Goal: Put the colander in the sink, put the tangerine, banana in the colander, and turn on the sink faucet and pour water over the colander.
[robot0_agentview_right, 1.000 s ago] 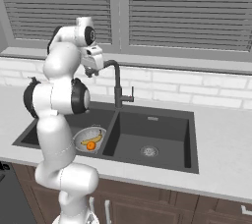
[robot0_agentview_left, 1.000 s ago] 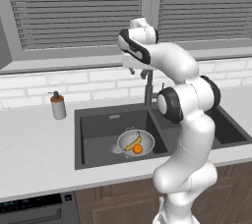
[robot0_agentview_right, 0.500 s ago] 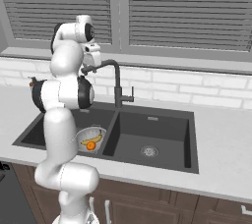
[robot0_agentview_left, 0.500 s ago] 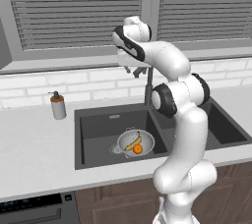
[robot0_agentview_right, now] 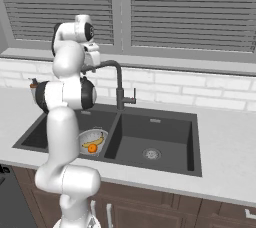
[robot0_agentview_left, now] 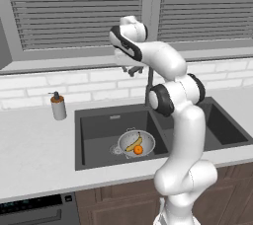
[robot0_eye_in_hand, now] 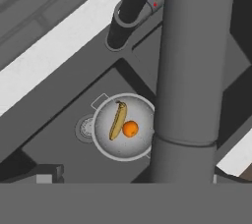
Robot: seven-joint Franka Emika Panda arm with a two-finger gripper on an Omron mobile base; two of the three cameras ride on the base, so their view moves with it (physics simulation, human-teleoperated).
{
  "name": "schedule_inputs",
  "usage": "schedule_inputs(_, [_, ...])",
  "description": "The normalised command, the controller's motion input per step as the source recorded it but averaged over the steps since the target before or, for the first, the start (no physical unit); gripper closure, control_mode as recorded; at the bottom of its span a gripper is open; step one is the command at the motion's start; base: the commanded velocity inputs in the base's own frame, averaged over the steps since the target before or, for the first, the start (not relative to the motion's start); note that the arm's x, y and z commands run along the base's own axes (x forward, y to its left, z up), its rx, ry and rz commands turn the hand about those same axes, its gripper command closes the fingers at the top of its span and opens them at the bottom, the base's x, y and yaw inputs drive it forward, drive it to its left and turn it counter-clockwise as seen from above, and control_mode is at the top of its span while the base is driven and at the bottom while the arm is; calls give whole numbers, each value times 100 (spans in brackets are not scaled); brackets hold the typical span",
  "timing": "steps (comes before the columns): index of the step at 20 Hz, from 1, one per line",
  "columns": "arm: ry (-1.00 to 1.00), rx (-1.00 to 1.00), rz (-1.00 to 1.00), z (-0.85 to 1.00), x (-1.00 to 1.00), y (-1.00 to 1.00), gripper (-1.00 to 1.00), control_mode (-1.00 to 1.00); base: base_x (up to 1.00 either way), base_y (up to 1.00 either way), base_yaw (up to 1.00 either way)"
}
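Observation:
The silver colander (robot0_agentview_left: 134, 143) (robot0_agentview_right: 92, 141) (robot0_eye_in_hand: 123, 127) sits in the left basin of the dark sink (robot0_agentview_left: 98, 129) (robot0_agentview_right: 167, 131). Inside it lie the yellow banana (robot0_agentview_left: 132, 143) (robot0_agentview_right: 94, 142) (robot0_eye_in_hand: 117, 120) and the orange tangerine (robot0_agentview_left: 138, 150) (robot0_agentview_right: 92, 148) (robot0_eye_in_hand: 130, 129), side by side. My gripper (robot0_agentview_left: 129, 67) (robot0_agentview_right: 89, 63) (robot0_eye_in_hand: 135, 176) is open, high over the sink at the end of the sink faucet (robot0_agentview_left: 148, 83) (robot0_agentview_right: 119, 84) (robot0_eye_in_hand: 189, 70). In the hand view the spout runs close by between the finger tips. No water is running.
A soap pump bottle (robot0_agentview_left: 58, 106) stands on the counter left of the sink. A white tiled backsplash and a window with blinds rise behind the faucet. The right basin (robot0_agentview_right: 152, 153) holds nothing but its drain.
My hand has swung a little to the left at spout height, and the faucet's spout has turned left with it, out over the left basin. The colander and fruit have not moved.

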Motion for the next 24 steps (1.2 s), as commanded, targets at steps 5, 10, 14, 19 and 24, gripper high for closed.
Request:
schedule_inputs(5, [0,0,0,0,27,-4,-100,-100,0,0,0])
schedule_inputs(10, [0,0,0,0,1,-26,-100,-100,0,0,0])
schedule_inputs(14, [0,4,0,4,-19,-27,-100,-100,0,0,0])
schedule_inputs(19, [0,4,0,30,-14,-3,-100,-100,0,0,0])
schedule_inputs(24, [0,7,0,43,-24,-2,-100,-100,0,0,0])
